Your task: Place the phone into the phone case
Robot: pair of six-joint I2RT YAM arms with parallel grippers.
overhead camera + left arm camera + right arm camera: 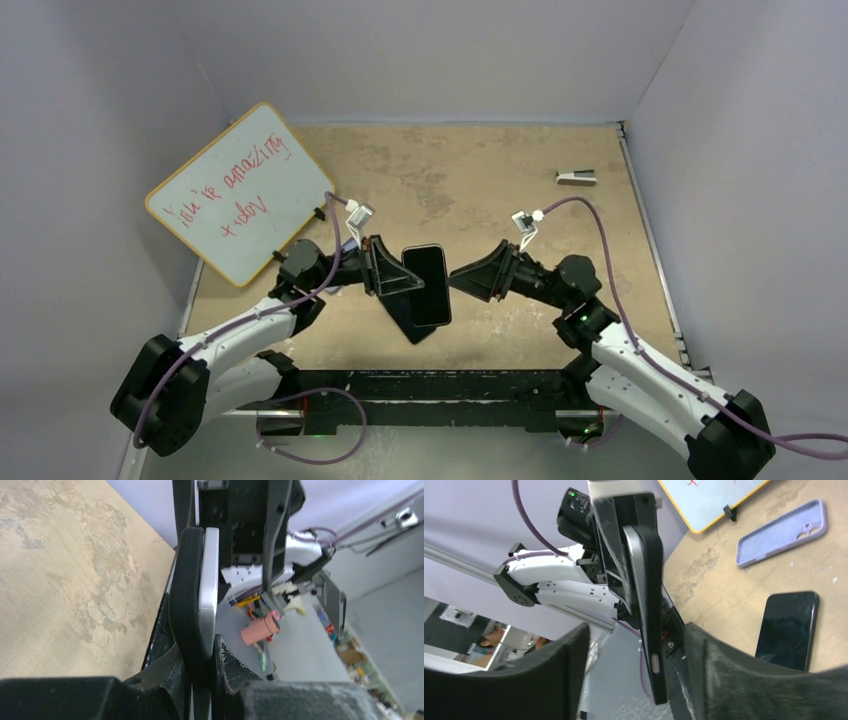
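Observation:
The phone [786,630], an all-black glossy slab, lies flat on the table; in the top view it [412,328] shows partly under what I hold. The phone case [781,532], a pale lavender shell, lies empty on the table near the whiteboard; I cannot make it out in the top view. My left gripper [385,270] [202,650] is shut on another black slab with a pale silver layer [427,285] [208,570], held roughly level above the table. My right gripper [455,280] [635,630] is open, its jaws on either side of that slab's end [656,645], not touching it.
A yellow-framed whiteboard [240,190] with red writing leans at the back left. A small grey and white object [577,177] lies at the back right. Pale walls enclose the tan table [500,190] on three sides.

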